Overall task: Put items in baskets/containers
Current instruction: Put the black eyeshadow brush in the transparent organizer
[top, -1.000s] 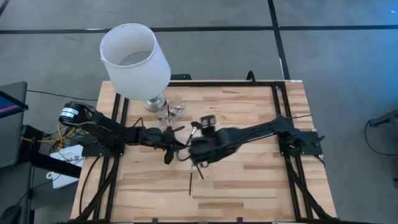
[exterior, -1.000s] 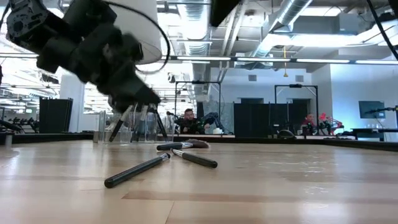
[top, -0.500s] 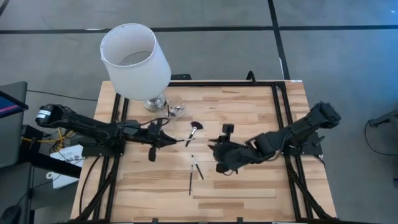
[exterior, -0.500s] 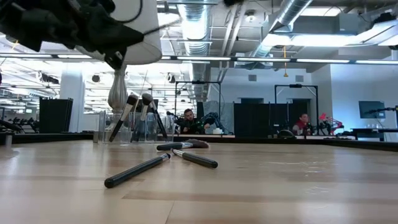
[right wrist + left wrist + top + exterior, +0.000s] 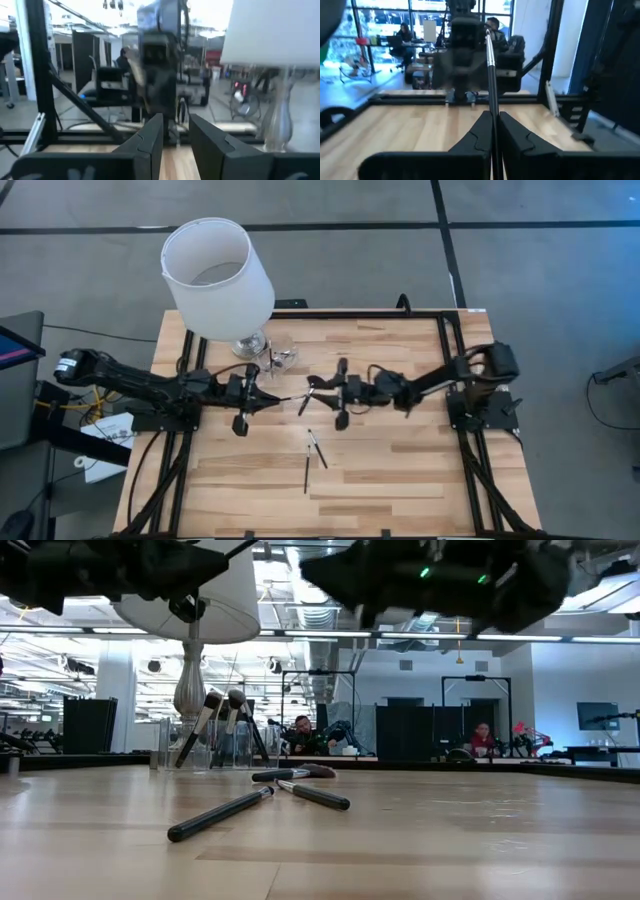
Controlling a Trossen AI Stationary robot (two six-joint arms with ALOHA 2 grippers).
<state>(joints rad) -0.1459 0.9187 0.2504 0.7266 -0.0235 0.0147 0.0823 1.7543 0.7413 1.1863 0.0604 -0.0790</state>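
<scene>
My left gripper (image 5: pixel 262 398) is at mid-table, left of centre, shut on a thin black makeup brush (image 5: pixel 490 70) with a silver ferrule. My right gripper (image 5: pixel 322 390) faces it from the right, open and empty (image 5: pixel 176 132), above the fan-headed brush (image 5: pixel 309 391) lying flat on the table. Two more brushes (image 5: pixel 316 448) (image 5: pixel 306 474) lie nearer the near edge and also show in the low view (image 5: pixel 225 815) (image 5: pixel 315 797). The clear cup (image 5: pixel 283 358) stands by the lamp base, with several brushes leaning inside it (image 5: pixel 215 735). My left gripper pinches the brush's black handle (image 5: pixel 493 117) between its two fingers. The fingers lie level and point toward the table's right. The brush runs along them and sticks out past the fingertips, ferrule (image 5: pixel 489 50) forward, lifted clear of the table.
A lamp with a large white shade (image 5: pixel 217 275) and a silver base (image 5: pixel 250 343) stands at the far left corner, right beside the cup. A black frame (image 5: pixel 445 350) rims the table. People sit in the room behind (image 5: pixel 303 732). Bare wood spans the near and right parts.
My right gripper drew away from my left one toward the table's right. It then swung toward the far side and reached back left to above the fan brush. My left gripper pulled back toward the left and rose, keeping its brush. The brushes on the table stayed put.
</scene>
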